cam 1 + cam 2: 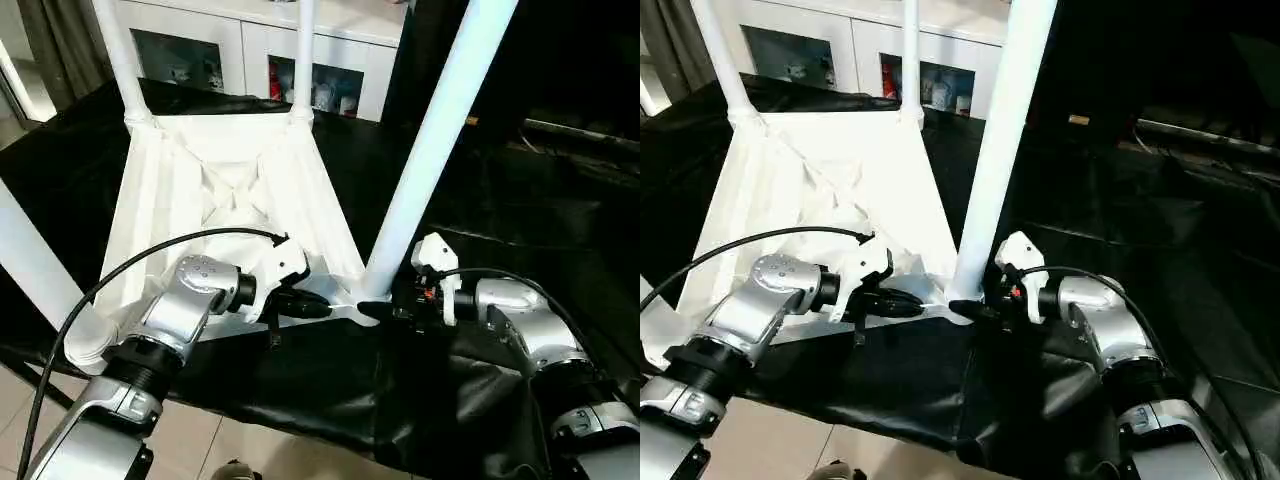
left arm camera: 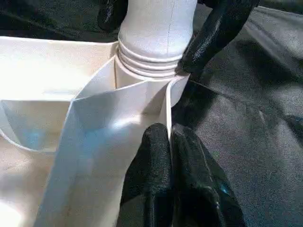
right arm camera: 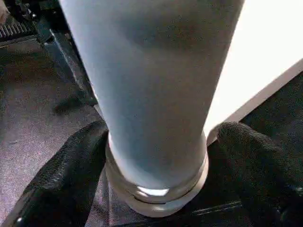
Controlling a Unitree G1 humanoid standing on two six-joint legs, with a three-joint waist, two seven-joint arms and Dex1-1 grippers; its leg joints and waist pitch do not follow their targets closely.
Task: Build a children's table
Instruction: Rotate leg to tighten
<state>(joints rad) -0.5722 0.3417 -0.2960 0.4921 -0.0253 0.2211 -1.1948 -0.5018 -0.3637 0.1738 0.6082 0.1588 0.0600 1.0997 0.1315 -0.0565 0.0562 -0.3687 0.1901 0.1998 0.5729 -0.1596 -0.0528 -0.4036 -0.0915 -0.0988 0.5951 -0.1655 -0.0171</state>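
- While the children's table [image 1: 235,190] lies upside down on the black-draped counter [image 1: 520,220], left of centre frame, its ribbed underside faces up and legs rise from its corners.
- Left tool [image 1: 318,304]: fingers clenched together, pressed against the tabletop's near edge rib, lower centre.
- Right tool [image 3: 156,175]: fingers spread wide on either side of the base of the near right leg [image 1: 430,150], at its socket collar; contact cannot be told.
- White cabinet [image 1: 250,50] with glass doors stands at upper frame.

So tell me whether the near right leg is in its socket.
In: the leg stands upright, its ringed base seated in the tabletop's corner socket.
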